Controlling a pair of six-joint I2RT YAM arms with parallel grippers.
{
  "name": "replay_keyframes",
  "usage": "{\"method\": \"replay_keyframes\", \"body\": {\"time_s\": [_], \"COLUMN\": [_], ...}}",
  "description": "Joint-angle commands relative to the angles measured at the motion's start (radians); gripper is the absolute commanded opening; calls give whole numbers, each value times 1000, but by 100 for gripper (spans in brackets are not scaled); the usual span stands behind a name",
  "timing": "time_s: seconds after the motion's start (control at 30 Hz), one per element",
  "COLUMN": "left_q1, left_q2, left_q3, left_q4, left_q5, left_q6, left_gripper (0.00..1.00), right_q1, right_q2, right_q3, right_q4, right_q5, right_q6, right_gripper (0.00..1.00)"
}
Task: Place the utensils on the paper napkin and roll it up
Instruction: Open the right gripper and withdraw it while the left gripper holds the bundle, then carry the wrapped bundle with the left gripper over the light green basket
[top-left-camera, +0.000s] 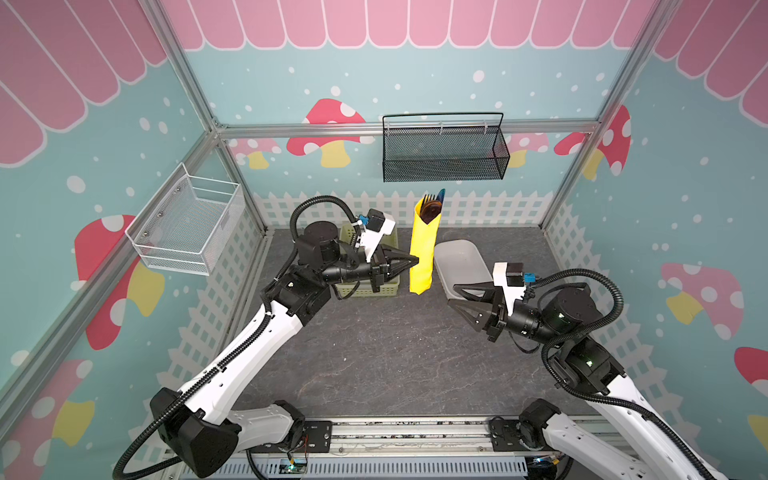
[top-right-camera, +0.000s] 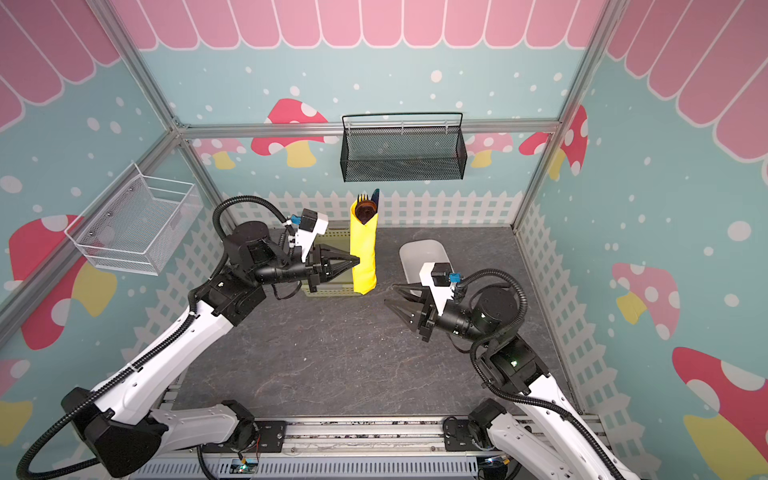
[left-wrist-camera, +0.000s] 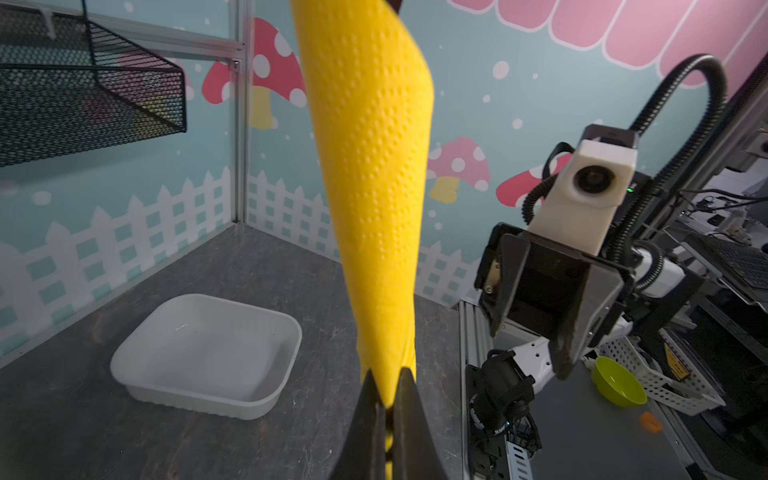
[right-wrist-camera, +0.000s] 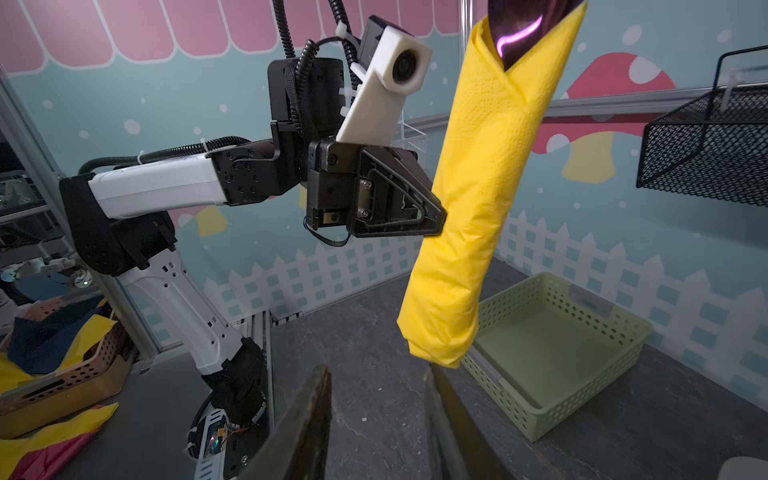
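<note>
left gripper (top-left-camera: 417, 261) is clamping shut on the rolled napkin (top-left-camera: 423, 241) low down, holding it upright in the air beside the basket (top-left-camera: 390, 287), likely so the utensils (top-left-camera: 432, 204) are not sliding out | right gripper (top-left-camera: 451, 295) is hanging part-open, empty, apart from the napkin | rolling is looking finished

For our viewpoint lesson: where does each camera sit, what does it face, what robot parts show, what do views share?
Top views: overhead, front, looking down; both arms, left gripper pinching paper napkin, right gripper open.
Left wrist: left arm, facing white tray, right gripper; own fingertips.
Right wrist: right arm, facing green basket, left gripper; own fingertips.
All share the paper napkin.
</note>
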Motion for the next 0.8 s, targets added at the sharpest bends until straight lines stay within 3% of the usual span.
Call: {"method": "replay_keyframes", "body": {"time_s": [0.0,0.27,0.77], "left_q1": [67,228,305], "left_q2": [11,58,307], "left_q3": [51,15,62], "left_q4": [-101,-122,-115], "left_q5": [1,12,-50], "left_q6": [94,160,208], "left_gripper": [0,0,0], "right_q1": [-6,-14,-45], "right_q2": [-12,6,46], "right_q3": [19,16,-39], "right_q4": [-61,-93,-82], "right_q5": [80,120,129], "right_q6": [-44,-78,-112], "right_gripper": [39,38,37]}}
